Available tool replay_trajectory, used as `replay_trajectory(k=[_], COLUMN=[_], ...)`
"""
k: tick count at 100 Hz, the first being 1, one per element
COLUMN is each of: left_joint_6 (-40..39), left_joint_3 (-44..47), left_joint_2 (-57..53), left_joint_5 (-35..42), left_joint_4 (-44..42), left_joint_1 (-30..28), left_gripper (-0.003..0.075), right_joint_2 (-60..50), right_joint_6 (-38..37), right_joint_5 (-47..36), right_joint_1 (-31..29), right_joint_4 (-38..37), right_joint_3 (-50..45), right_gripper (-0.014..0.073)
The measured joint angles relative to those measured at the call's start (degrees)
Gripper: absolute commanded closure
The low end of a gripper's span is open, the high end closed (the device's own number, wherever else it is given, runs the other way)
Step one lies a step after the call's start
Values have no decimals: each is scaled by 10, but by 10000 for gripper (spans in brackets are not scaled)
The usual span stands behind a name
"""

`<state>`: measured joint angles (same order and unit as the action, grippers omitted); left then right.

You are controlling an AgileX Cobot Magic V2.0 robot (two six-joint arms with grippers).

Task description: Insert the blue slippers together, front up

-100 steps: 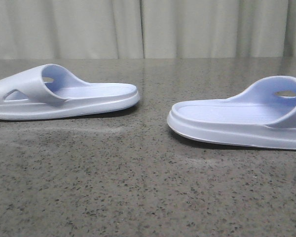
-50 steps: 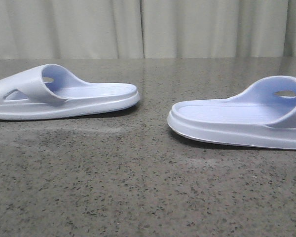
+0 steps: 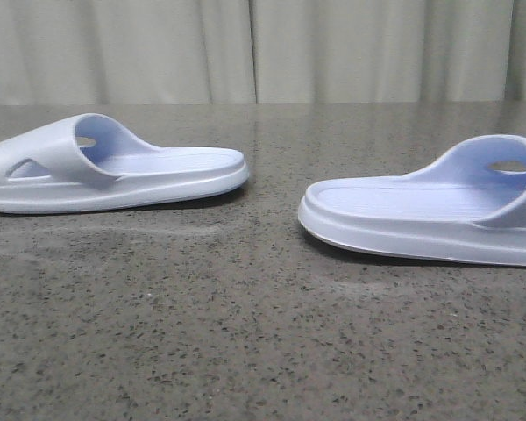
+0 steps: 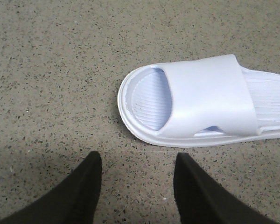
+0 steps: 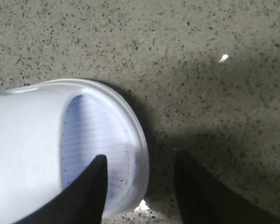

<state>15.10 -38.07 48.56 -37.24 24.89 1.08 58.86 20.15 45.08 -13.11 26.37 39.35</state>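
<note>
Two pale lavender-blue slippers lie sole-down on the table, apart, heels toward each other. The left slipper also shows in the left wrist view. My left gripper is open and empty over bare table, just short of that slipper's side near the toe. The right slipper runs off the front view's right edge. In the right wrist view my right gripper is open and straddles this slipper's toe rim, one finger over the ribbed footbed, the other over the table. Neither gripper shows in the front view.
The speckled grey-brown stone table stretches between and in front of the slippers. A pale curtain hangs behind its far edge. A small bright speck lies on the table in the right wrist view.
</note>
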Motion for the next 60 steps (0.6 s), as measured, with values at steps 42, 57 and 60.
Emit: replay_trajectory(k=[42, 57, 60], left_joint_6=[10, 11, 11], left_joint_3=[0, 0, 0], left_joint_2=[1, 1, 1], left_joint_5=[1, 4, 4], left_joint_4=[8, 12, 12], left_joint_1=[0, 0, 0], left_gripper=[403, 403, 403], right_joint_2=[64, 73, 73], right_joint_6=[108, 122, 125], right_joint_5=[35, 43, 45], right_joint_1=[-51, -54, -54], right_joint_4=[119, 133, 135], right_joint_3=[0, 0, 0], right_gripper=[316, 317, 321])
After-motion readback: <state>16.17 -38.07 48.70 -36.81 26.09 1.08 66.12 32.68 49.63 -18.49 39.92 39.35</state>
